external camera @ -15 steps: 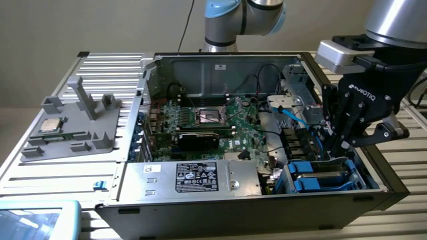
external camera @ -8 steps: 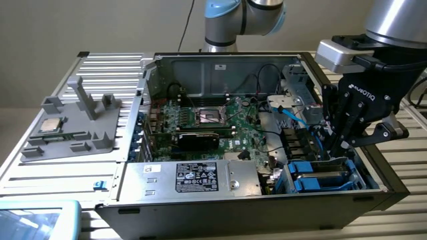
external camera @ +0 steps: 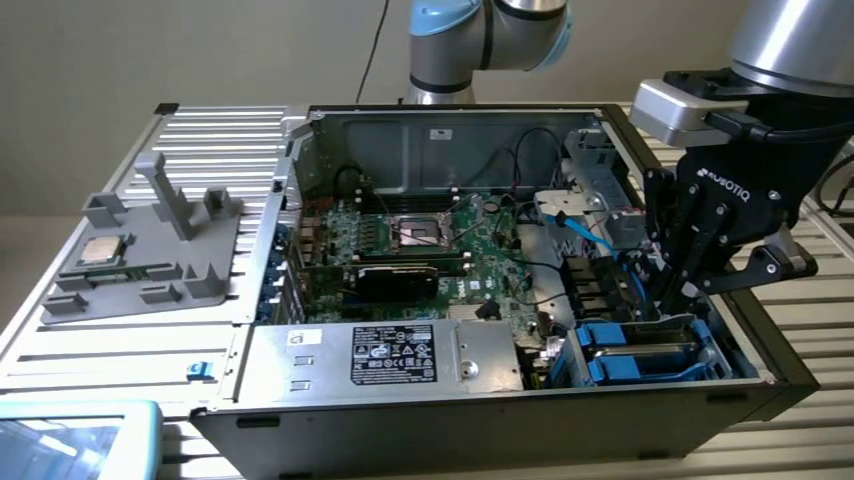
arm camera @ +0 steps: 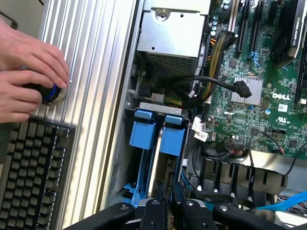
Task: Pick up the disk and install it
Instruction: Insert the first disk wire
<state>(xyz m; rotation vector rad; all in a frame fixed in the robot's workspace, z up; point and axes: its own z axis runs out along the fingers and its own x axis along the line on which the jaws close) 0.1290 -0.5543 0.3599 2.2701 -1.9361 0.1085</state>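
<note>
The disk point(arm camera: 171, 141) stands on edge in the drive bay at the front corner of the open computer case, on the exterior view's right. Its blue carrier frame point(external camera: 654, 338) shows, while most of its body is hidden down in the bay. A second blue carrier point(arm camera: 144, 134) sits right beside it. My gripper point(external camera: 671, 300) reaches straight down into this bay. In the wrist view the black fingers point(arm camera: 157, 203) stand close together, and the gripper point(arm camera: 167, 200) is shut on the top edge of the disk.
The green motherboard point(external camera: 427, 240) fills the case floor, and a silver power supply box point(external camera: 387, 355) lies along the front. Black cables and a blue cable point(external camera: 587, 232) run close to the bay. A person's hands point(arm camera: 26, 72) rest on a knob by a keyboard point(arm camera: 29, 172). A small CPU chip point(external camera: 102, 250) sits on a grey fixture.
</note>
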